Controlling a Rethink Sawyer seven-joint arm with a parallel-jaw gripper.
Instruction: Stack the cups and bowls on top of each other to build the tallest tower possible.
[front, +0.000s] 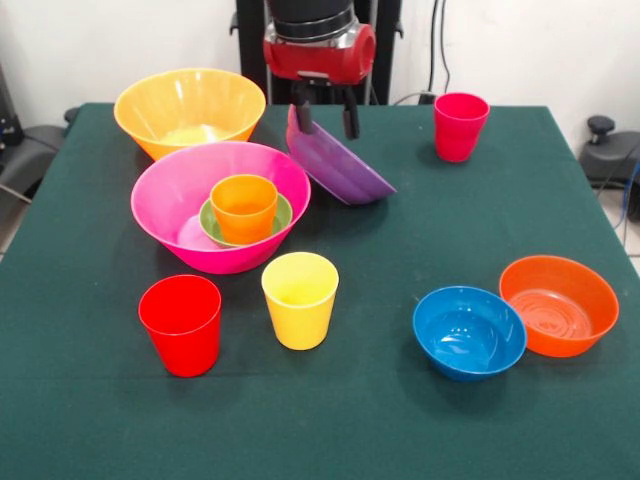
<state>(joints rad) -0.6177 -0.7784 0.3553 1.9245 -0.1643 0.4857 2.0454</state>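
My claw (325, 118) is open above the purple bowl (335, 160), tilted; the orange cup (244, 208) sits in the green bowl (215, 226) inside the pink bowl (175, 200).

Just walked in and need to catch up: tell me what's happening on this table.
The robot's gripper is open above the wide purple bowl, tilted steeply beside the big hot-pink bowl. That pink bowl already holds the small green bowl with the orange cup in it. The red cup, yellow cup, crimson-pink cup, blue bowl, orange bowl and big orange-yellow bowl stand loose on the table.
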